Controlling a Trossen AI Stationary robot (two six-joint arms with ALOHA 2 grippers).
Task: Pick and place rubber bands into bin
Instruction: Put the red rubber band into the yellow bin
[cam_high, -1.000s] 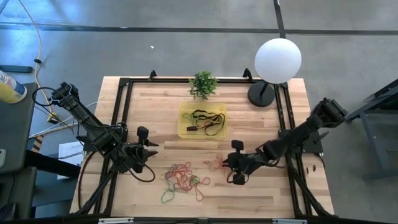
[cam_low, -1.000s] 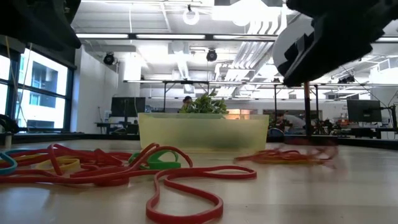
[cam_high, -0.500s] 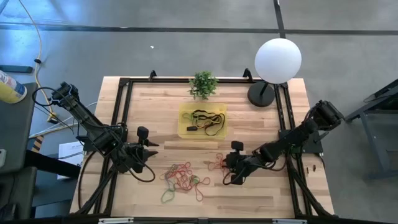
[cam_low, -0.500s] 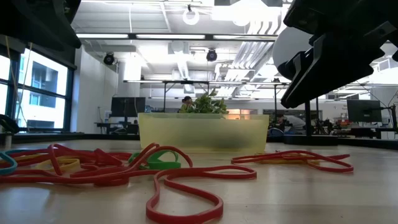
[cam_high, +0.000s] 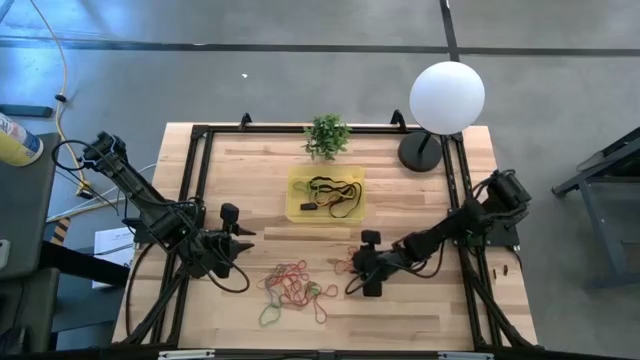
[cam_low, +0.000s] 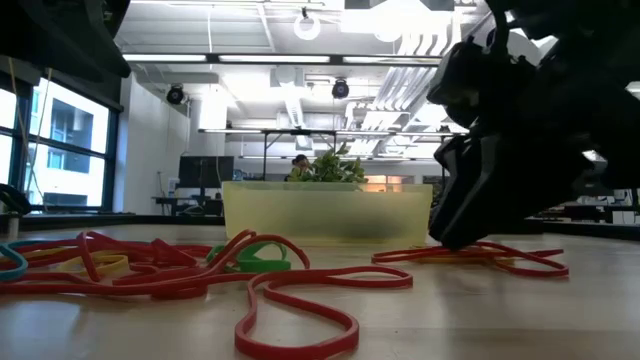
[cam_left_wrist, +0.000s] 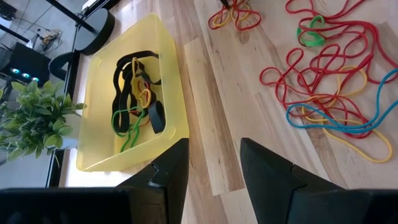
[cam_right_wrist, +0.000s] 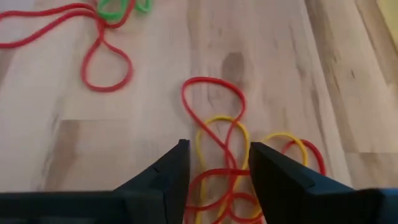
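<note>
- Right gripper (cam_right_wrist: 214, 163), fingers narrowly parted, straddles a small red-and-yellow tangle of rubber bands (cam_right_wrist: 227, 158); the tangle's near end is hidden beneath it.
- Left gripper (cam_left_wrist: 214, 163) waits, parted and empty, near the bin (cam_left_wrist: 168, 68), which holds several bands.
- Main pile (cam_high: 292, 285) lies loose on the table (cam_high: 420, 315).

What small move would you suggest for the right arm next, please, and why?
Probably lower the right gripper and close its fingers on the small red and yellow cluster of rubber bands. The fingers are open with the tangle lying flat on the table between them, and nothing is gripped yet.
</note>
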